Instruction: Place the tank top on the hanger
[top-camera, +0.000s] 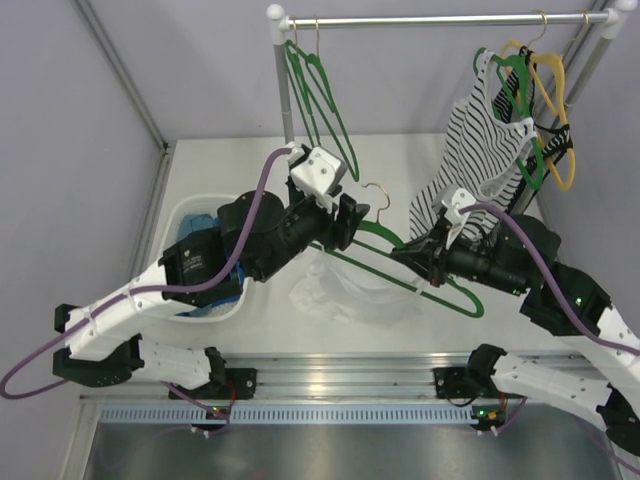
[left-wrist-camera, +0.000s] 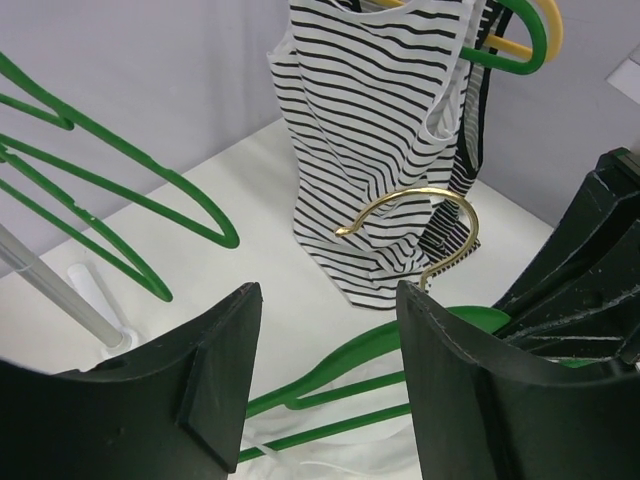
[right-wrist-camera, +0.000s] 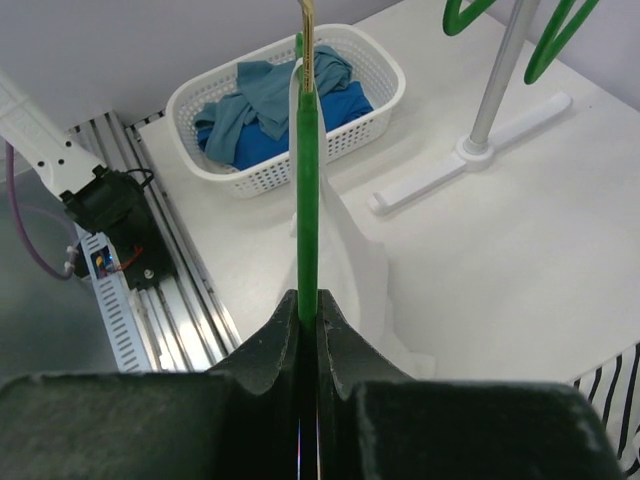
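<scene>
The green hanger is held upright above the table, its metal hook pointing up. My right gripper is shut on its thin green bar, which runs straight out from between the jaws. The white tank top hangs from the hanger above the table, and in the right wrist view the tank top sits just beside the bar. My left gripper stands open close to the hook end. In its own view the hanger and the white fabric lie beyond its spread fingers, with nothing between them.
A rail at the back carries spare green hangers, a striped top and a yellow hanger. Its post stands on a white foot. A white basket of blue clothes sits at the left.
</scene>
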